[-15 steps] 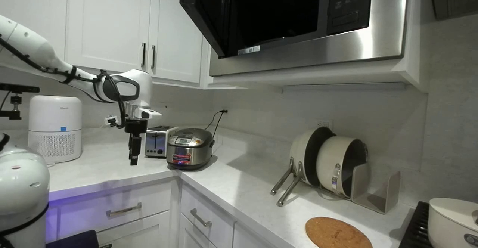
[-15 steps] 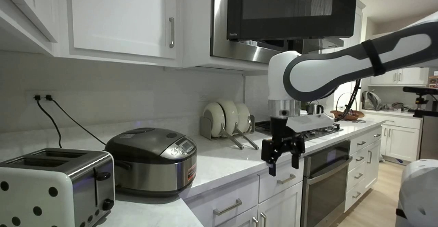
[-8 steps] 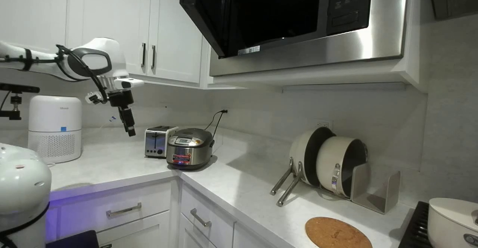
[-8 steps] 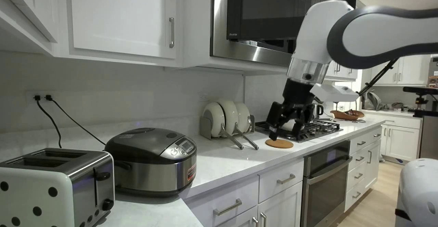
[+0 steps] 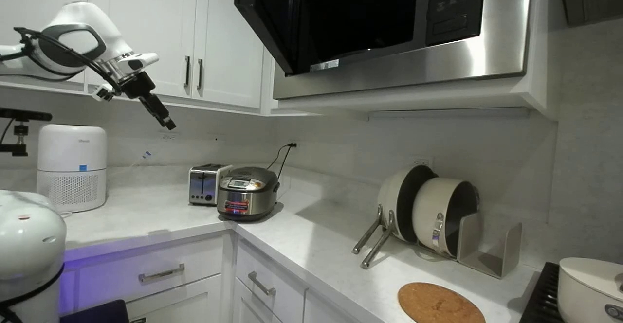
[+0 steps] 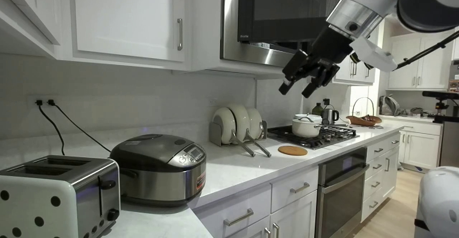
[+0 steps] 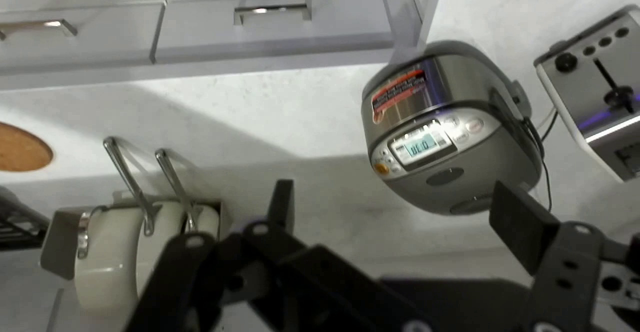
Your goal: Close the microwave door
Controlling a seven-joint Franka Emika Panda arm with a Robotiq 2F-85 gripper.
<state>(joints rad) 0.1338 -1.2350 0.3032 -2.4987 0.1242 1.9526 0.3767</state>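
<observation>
Hanging well spread with nothing between them, the fingers [image 7: 522,227] are pointing down toward the bench [image 5: 316,235], lower than the microwave door [image 6: 283,10], which is standing open above; if pushing without rising enough, the arm [image 5: 73,41] would probably be passing underneath or catching the door's bottom edge

The gripper [image 7: 399,213] shows along the bottom of the frame, its fingers [image 7: 522,228] spread wide apart. Right of centre, a grey rice cooker [image 7: 482,159] stands on the counter [image 7: 310,117], its display [image 7: 421,145] lit; a toaster [image 7: 595,92] is cut off by the right edge. Drawers [image 7: 345,27] with handles [image 7: 272,8] cross the upper left. Pans [image 7: 107,259] stand in a rack [image 7: 57,246] at lower left; a brown mat [image 7: 22,148] lies at the left edge.
</observation>
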